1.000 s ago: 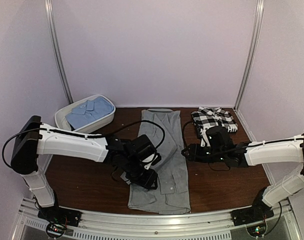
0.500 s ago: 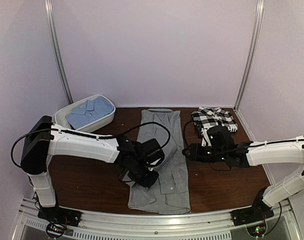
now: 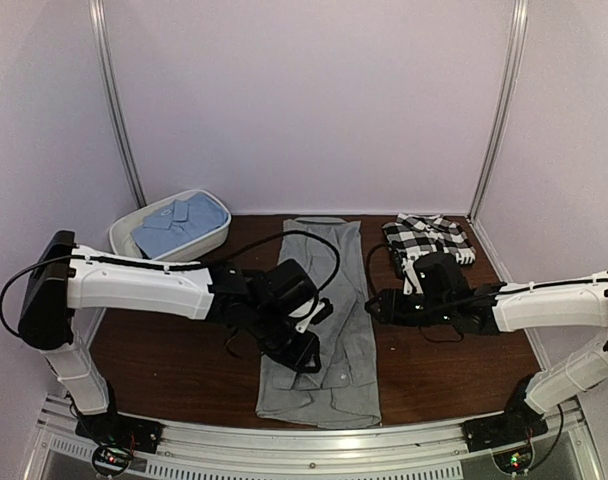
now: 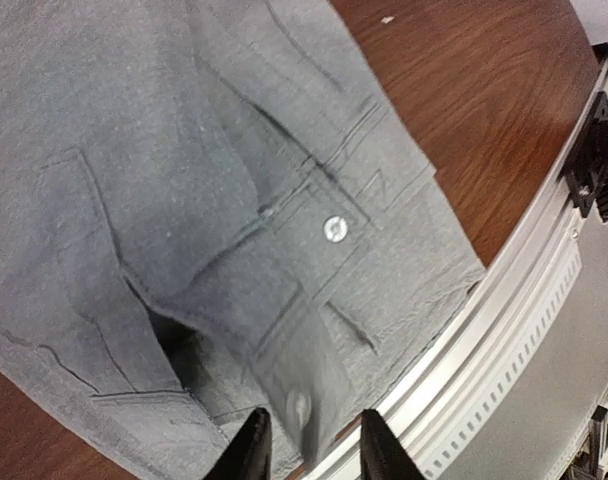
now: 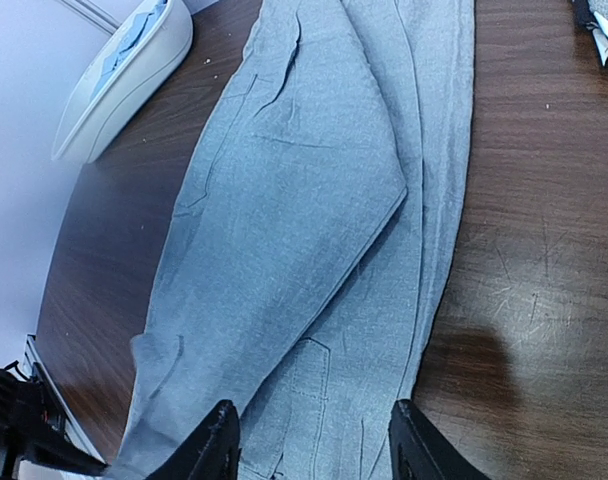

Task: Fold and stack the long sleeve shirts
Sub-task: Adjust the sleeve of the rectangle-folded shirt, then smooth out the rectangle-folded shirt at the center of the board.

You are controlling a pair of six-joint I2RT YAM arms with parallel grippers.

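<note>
A grey long sleeve shirt [image 3: 336, 285] lies lengthwise down the table's middle, its sleeves folded in. My left gripper [image 3: 304, 355] hovers low over its near left part. In the left wrist view, a blurred grey cuff [image 4: 294, 390] hangs between the parted fingers of the left gripper [image 4: 314, 450], with a gap on each side. My right gripper [image 3: 379, 305] is open over the shirt's right edge and holds nothing; the grey shirt [image 5: 314, 200] takes up the middle of its view. A checked shirt [image 3: 427, 238] lies folded at the back right. A light blue shirt [image 3: 179, 222] rests in the tub.
A white tub [image 3: 121, 233] stands at the back left, also seen as the tub [image 5: 124, 80] in the right wrist view. An aluminium rail [image 4: 504, 320] runs along the table's near edge, just past the shirt's hem. Pale walls close in three sides.
My left gripper closed and then parted again, shifting a little right over the shirt's near end. The cuff between its fingers is blurred. The right arm has barely moved.
</note>
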